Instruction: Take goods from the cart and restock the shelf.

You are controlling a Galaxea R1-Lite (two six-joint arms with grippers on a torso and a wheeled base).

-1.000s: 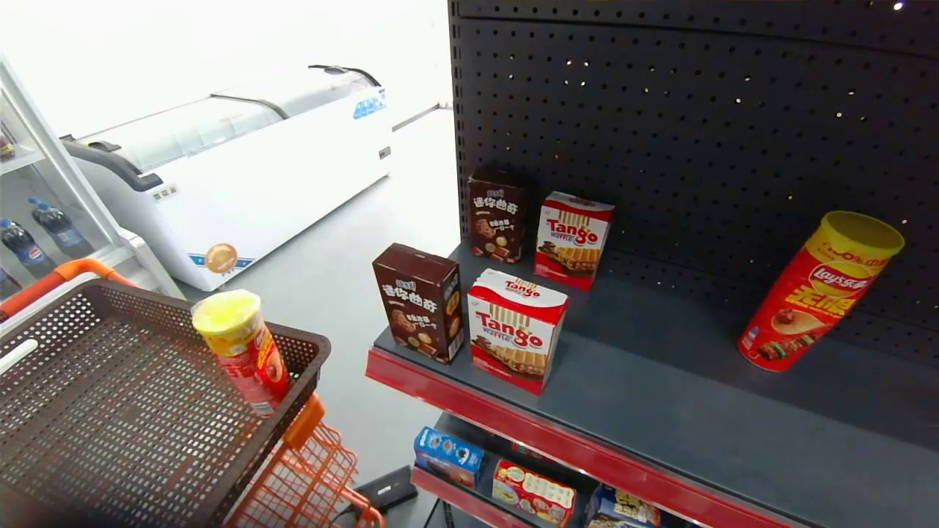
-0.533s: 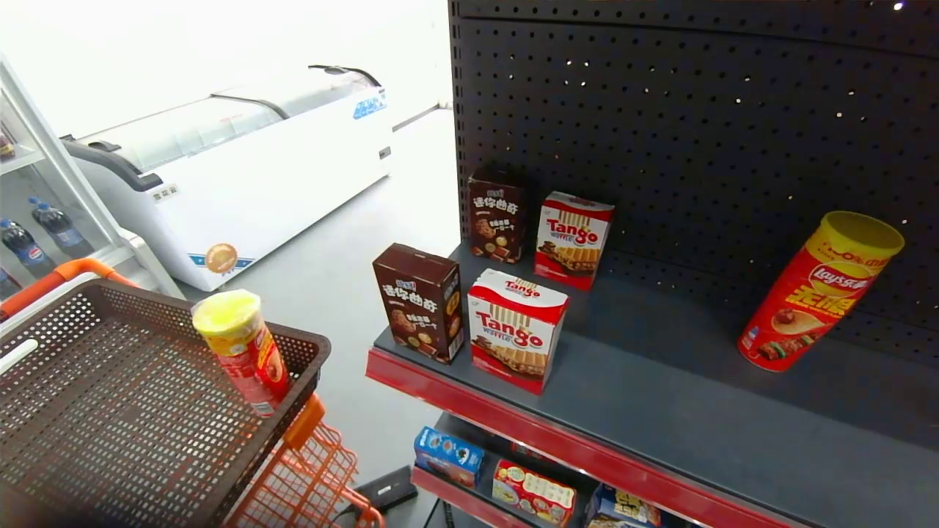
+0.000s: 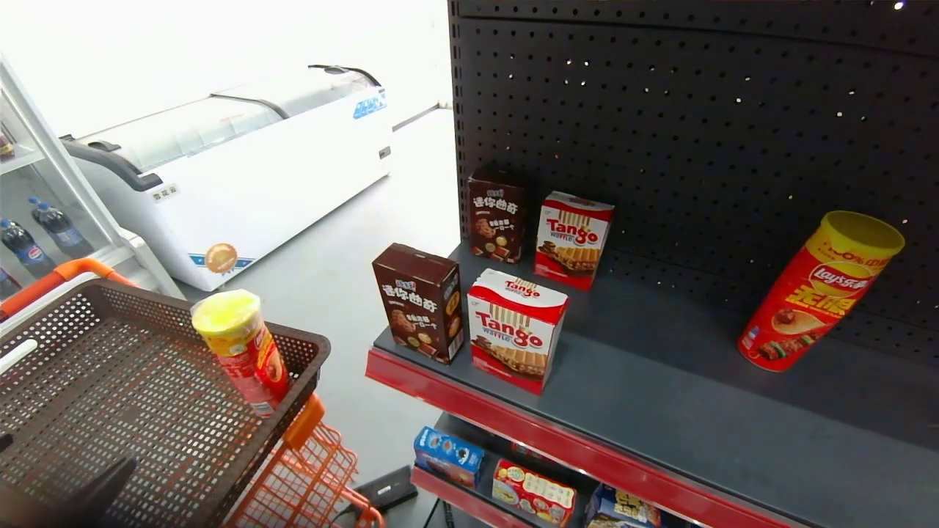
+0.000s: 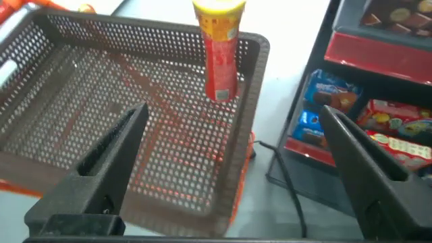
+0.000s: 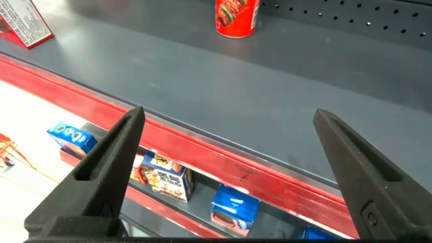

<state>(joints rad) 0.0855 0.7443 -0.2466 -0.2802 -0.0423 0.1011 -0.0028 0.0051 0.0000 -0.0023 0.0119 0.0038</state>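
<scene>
Here left end effector (image 4: 233,111) and right end effector (image 5: 227,113) gape empty; red-labelled canister (image 3: 242,345) stands in cart (image 3: 110,381).

Left tool (image 4: 233,113), spread wide, over brown cart basket (image 4: 121,25); red chip can (image 4: 221,61) upright in its corner.

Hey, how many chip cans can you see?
2. One can stands in the basket, at the corner nearest the shelf. The other can stands on that shelf, near the pegboard. More could be hidden on lower shelves.

Printed labels mark the red-white box (image 3: 516,330), brown box (image 3: 419,302) and shelf can (image 3: 818,293).
</scene>
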